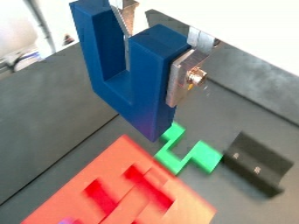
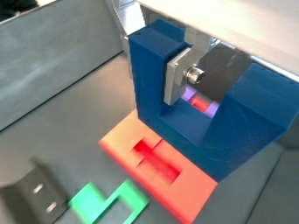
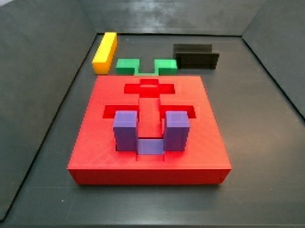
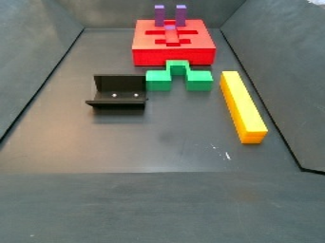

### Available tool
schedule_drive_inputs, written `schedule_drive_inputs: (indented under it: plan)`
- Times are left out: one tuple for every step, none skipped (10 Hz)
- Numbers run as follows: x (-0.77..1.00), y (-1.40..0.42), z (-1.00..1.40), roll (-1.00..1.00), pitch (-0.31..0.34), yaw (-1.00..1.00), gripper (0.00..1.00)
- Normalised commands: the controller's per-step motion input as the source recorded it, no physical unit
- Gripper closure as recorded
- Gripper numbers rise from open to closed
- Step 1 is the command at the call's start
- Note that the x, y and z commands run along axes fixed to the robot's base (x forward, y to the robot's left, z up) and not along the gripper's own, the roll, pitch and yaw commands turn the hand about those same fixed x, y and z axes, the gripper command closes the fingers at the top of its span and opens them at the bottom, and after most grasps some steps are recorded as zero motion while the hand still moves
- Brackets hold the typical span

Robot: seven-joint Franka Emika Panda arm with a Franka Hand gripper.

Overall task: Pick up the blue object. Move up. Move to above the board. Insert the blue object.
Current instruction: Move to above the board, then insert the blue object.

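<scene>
The gripper [image 1: 156,54] shows only in the wrist views, close under the cameras and well above the floor. Its fingers [image 2: 191,77] are flat silver plates, brushed and slightly reflective (the edges look squared off). In a wrist view one plate carries a round, dark-centred screw or boss [image 1: 195,77]; in both wrist views a grey block backs the plate.

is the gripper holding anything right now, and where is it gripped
Yes. In both wrist views the gripper holds the blue object, prongs up, above the floor near the board, its fingers clamped across one prong near its top.
</scene>
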Motion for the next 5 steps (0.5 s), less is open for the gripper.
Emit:
schedule_drive_inputs:
  plan:
    - [-0.03, -0.79, 0.12, 0.00, 0.078, 0.01, 1.00]
    - [0.01, -0.46, 0.07, 0.00, 0.105, 0.01, 1.00]
    - [0.04, -0.23, 0.05, 0.00, 0.118, 0.01, 1.00]
    - [0.00, 0.00, -0.03, 0.00, -0.006, 0.00, 1.00]
    - [0.00, 0.00, -0.08, 0.01, 0.000, 0.00, 1.00]
